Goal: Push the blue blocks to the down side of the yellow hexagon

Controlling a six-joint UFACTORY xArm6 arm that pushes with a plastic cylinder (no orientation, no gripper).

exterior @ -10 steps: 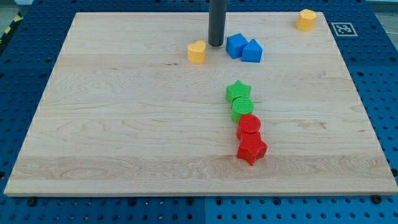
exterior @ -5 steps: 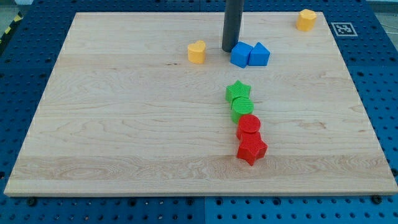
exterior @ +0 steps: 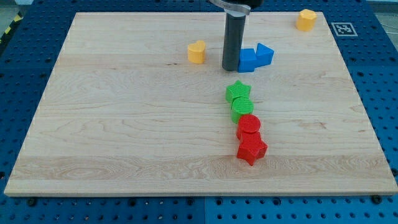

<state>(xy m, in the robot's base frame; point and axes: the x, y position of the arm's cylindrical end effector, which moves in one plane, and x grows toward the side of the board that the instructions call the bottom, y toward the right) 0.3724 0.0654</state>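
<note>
Two blue blocks sit side by side near the view's top centre: a blue cube (exterior: 248, 60) and a blue wedge-like block (exterior: 264, 55) touching its right side. My tip (exterior: 231, 68) is at the cube's left edge, touching it. The yellow hexagon (exterior: 305, 20) lies at the board's top right corner, well up and right of the blue blocks.
A yellow heart-like block (exterior: 196, 52) lies left of my tip. A green star (exterior: 238, 91), a green cylinder (exterior: 242, 107), a red cylinder (exterior: 250, 126) and a red star (exterior: 251, 149) form a column below the tip. The wooden board (exterior: 124, 124) rests on a blue pegboard.
My tip moved right and down along the board, pushing the blue cube and the other blue block rightward; the pair shifted slightly and the right block turned a little.
</note>
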